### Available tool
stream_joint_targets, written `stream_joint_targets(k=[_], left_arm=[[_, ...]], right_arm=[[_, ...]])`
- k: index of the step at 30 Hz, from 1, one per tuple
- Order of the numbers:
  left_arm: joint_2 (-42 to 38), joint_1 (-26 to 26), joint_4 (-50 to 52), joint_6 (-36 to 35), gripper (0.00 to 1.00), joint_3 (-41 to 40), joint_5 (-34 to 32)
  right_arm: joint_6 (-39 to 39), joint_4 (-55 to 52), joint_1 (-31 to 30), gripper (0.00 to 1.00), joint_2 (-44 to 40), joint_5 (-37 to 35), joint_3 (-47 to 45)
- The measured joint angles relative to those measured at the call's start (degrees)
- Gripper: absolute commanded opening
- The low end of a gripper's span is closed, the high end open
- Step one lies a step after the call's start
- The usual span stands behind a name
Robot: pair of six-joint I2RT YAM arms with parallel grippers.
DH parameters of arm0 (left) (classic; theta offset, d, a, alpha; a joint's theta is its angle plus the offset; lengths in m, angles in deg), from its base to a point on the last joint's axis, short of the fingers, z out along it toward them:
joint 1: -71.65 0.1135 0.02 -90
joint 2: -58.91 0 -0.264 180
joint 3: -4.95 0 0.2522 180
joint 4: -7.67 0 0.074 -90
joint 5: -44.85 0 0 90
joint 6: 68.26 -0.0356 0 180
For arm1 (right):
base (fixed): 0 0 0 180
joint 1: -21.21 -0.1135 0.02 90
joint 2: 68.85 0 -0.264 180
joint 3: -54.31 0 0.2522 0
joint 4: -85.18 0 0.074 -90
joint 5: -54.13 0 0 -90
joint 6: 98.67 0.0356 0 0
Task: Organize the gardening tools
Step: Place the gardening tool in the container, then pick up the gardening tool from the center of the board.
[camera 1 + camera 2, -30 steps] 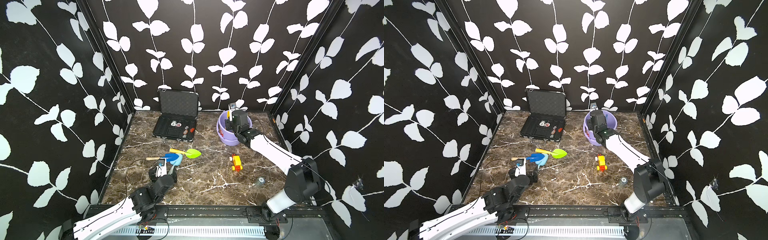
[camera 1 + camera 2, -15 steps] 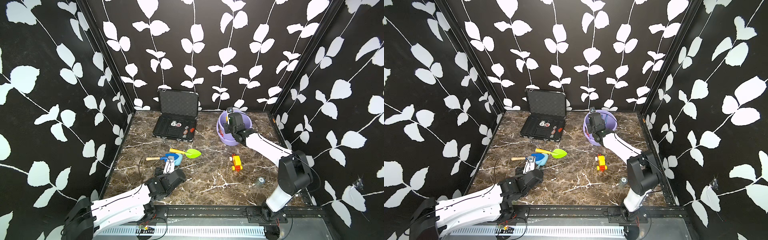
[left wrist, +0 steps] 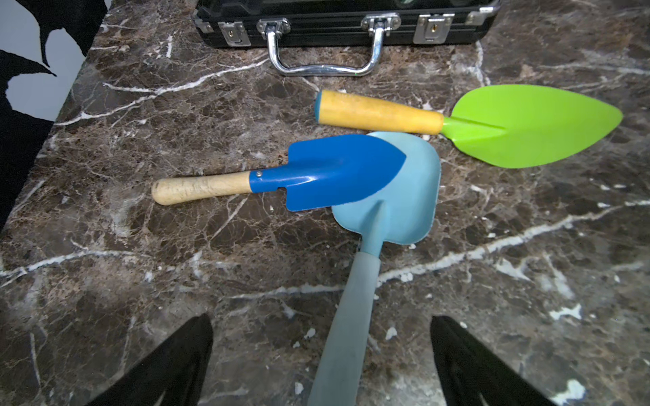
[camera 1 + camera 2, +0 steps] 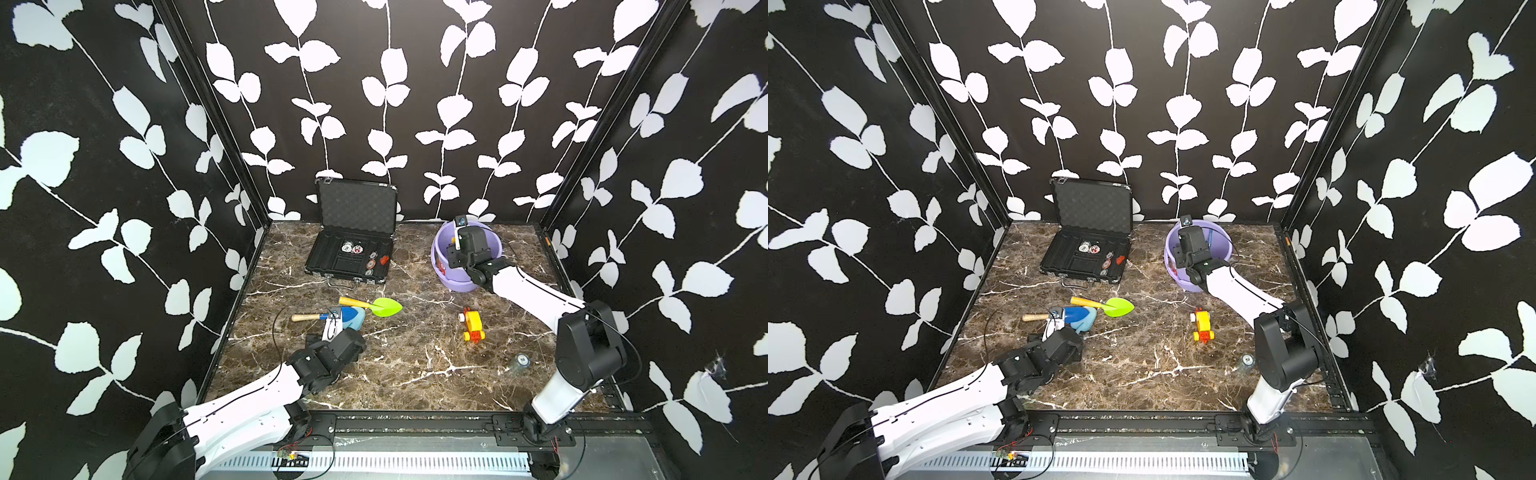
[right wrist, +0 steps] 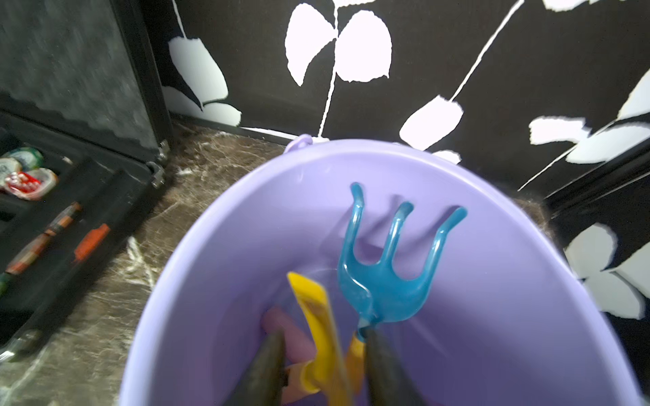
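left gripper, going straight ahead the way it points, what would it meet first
Probably the light-blue shovel; its handle lies between the fingers of the open left gripper, though height unclear.

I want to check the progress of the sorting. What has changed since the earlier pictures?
The right tool went down into the purple bucket and opened, letting go of the yellow shovel. The left tool, open, advanced a little toward the light-blue shovel. The blue shovel, green shovel, toy vehicle and case stayed put.
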Motion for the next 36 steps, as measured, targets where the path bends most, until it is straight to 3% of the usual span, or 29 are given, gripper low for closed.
stream_joint_targets(k=[4, 15, 22, 36], left_arm=[[-1.44, 3.52, 3.74, -3.45, 0.99, 5.33, 0.72], [0.11, 17.05, 11.28, -15.58, 0.96, 17.51, 8.41], [12.04, 20.87, 11.76, -23.28, 0.91, 24.30, 15.39], [41.48, 21.22, 11.78, -40.15, 0.77, 44.98, 27.74]], right_arm=[[0.72, -1.64, 0.00, 0.79, -1.75, 1.68, 0.02], [4.20, -6.86, 0.00, 0.92, -11.13, 3.52, -1.99], [5.51, -9.38, 0.00, 0.99, -17.09, 3.54, -5.66], [7.23, -11.76, 0.55, 1.00, -30.36, 1.42, -13.73]])
